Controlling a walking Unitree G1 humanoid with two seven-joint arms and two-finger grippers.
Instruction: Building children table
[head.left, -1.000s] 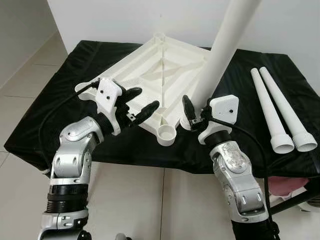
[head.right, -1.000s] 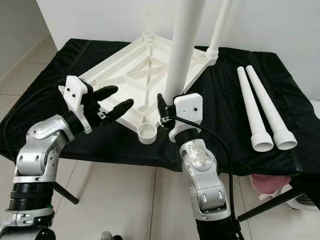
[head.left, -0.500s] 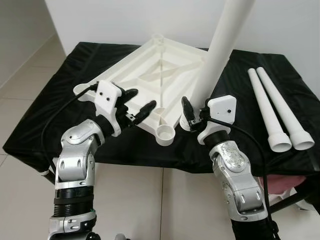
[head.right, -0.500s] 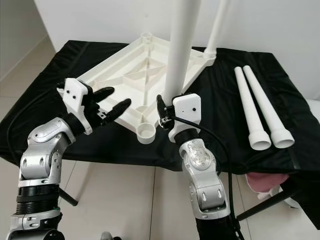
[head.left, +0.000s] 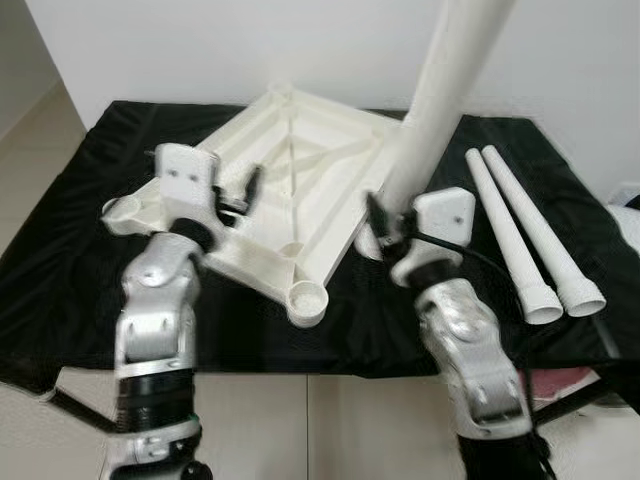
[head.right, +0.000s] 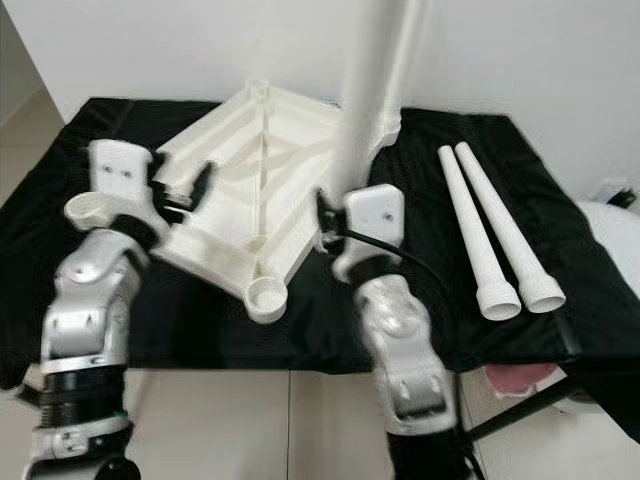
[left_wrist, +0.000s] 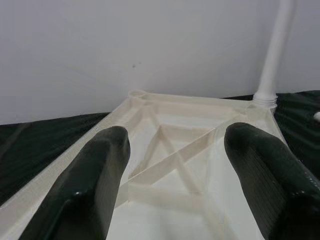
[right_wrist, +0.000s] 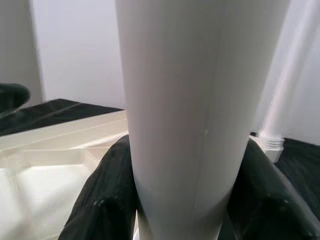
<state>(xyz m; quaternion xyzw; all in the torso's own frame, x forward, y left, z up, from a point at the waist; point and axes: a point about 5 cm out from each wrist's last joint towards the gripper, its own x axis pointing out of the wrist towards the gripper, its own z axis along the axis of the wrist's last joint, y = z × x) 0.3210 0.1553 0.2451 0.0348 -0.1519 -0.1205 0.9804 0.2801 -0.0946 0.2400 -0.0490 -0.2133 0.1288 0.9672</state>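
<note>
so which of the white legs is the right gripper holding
The upright leg beside the tabletop's right edge, clamped in the right gripper. The other two legs lie loose on the black cloth.

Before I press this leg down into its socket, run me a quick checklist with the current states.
1. Right claw gripping the white plastic table leg: ok.
2. Leg seated in its corner socket: not ok, it is held beside the tabletop's right edge.
3. Left claw open over the upturned white plastic tabletop, not bracing it: not ok.
4. Two spare white legs lying out of the way on the black cloth: ok.
5. Far leg standing upright: ok.
</note>
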